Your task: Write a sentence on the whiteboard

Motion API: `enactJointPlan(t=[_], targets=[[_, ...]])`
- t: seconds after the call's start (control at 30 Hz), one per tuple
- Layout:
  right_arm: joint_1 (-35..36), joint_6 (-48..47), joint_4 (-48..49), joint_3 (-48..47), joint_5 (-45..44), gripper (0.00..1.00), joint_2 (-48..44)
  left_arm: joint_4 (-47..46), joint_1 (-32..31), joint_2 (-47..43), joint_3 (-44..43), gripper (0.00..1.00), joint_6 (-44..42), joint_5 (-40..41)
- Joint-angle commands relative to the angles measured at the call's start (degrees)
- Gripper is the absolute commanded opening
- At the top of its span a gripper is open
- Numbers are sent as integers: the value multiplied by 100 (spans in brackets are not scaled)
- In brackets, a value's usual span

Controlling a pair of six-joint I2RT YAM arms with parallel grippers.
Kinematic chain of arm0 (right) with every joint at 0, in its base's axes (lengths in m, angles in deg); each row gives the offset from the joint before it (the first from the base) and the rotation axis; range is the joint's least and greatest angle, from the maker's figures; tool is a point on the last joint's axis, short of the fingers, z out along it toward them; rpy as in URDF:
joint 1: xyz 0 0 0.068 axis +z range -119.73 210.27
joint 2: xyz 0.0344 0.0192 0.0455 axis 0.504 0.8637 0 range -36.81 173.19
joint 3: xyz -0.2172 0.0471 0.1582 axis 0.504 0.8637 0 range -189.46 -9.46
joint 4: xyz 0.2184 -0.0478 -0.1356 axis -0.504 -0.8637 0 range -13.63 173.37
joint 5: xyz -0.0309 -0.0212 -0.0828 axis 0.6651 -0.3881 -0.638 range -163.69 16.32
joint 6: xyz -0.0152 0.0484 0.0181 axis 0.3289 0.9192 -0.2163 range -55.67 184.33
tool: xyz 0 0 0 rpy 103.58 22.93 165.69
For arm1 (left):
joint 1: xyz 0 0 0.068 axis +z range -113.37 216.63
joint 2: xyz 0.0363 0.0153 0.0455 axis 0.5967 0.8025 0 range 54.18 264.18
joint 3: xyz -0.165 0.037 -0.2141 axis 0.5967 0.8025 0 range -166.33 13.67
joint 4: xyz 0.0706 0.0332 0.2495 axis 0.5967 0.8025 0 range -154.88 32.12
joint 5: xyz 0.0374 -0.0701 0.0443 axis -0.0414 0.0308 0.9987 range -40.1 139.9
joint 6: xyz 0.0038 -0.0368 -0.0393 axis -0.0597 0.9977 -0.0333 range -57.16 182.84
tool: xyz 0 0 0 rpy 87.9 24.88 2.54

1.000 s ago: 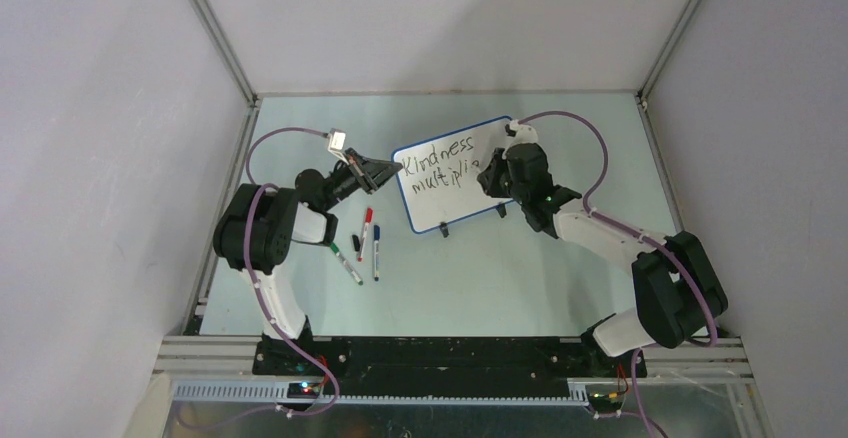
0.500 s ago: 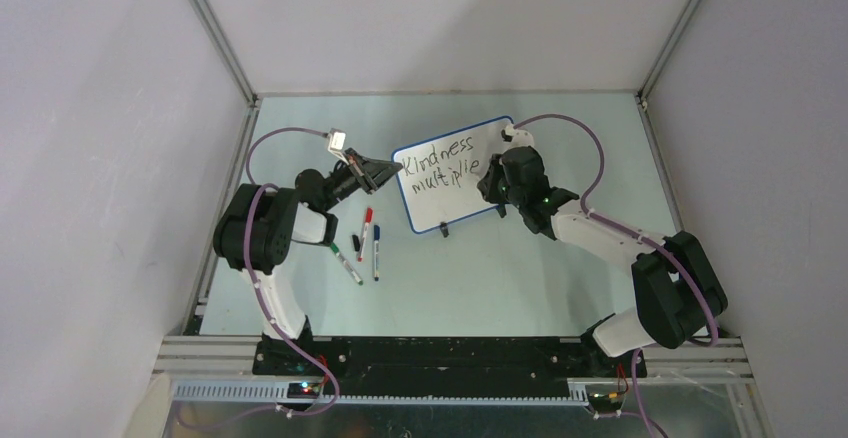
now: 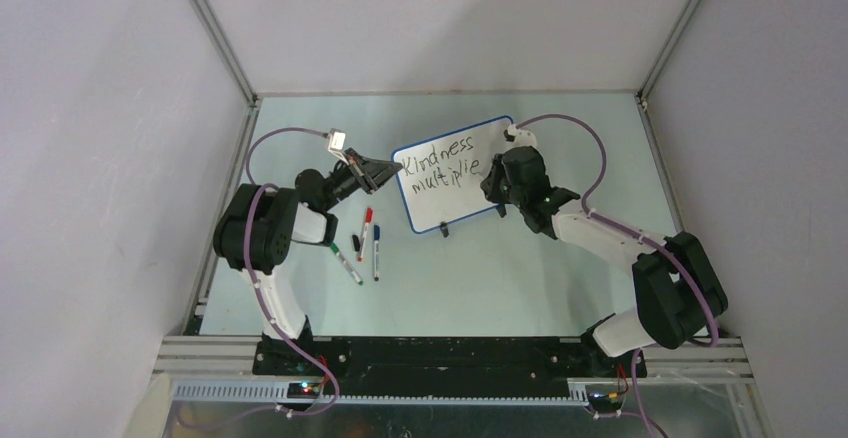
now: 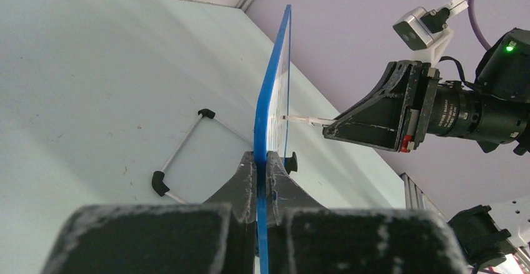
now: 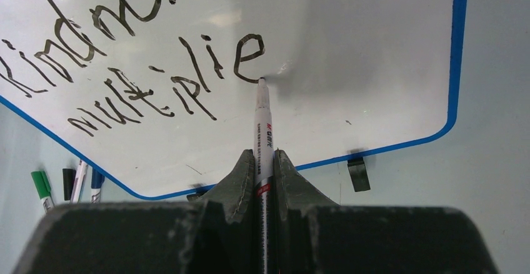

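The whiteboard stands tilted on two black feet at mid table, white with a blue rim. The sentence on it reads "Kindness multiplie" in black, in two lines; in the right wrist view the sentence ends in an "e". My left gripper is shut on the board's left edge; the left wrist view shows the blue rim between its jaws. My right gripper is shut on a white marker, whose tip touches the board just after the "e". The right gripper also shows in the top view.
Several loose markers lie on the table left of the board: a red-capped one, a blue one, a green one and a small black cap. A wire stand foot lies behind the board. Enclosure walls stand at the left, right and back.
The right gripper has shifted a little along the second line and the final "e" of "multiplie" has been completed. The left gripper and the board have not moved.
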Motion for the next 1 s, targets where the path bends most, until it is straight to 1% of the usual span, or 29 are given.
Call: enactJointPlan(t=[0.0,0.1,0.3,0.37,0.73,0.97], targets=[[-61,17,90,-173,-243,0,-218,-312,6,-294,48,0,-240,-147],[-51,-2,216,-98,-257,0,-349,-312,9,-293,48,0,-240,-148],[-56,-40,848,462,-181,0,-932,-312,9,-296,51,0,-240,-146],[-88,-56,901,565,-206,0,-1034,-312,5,-296,51,0,-240,-145],[-432,85,1158,542,242,0,-704,-314,10,-297,57,0,-240,-150],[-450,91,1121,373,414,0,-434,-313,7,-300,57,0,-240,-157]])
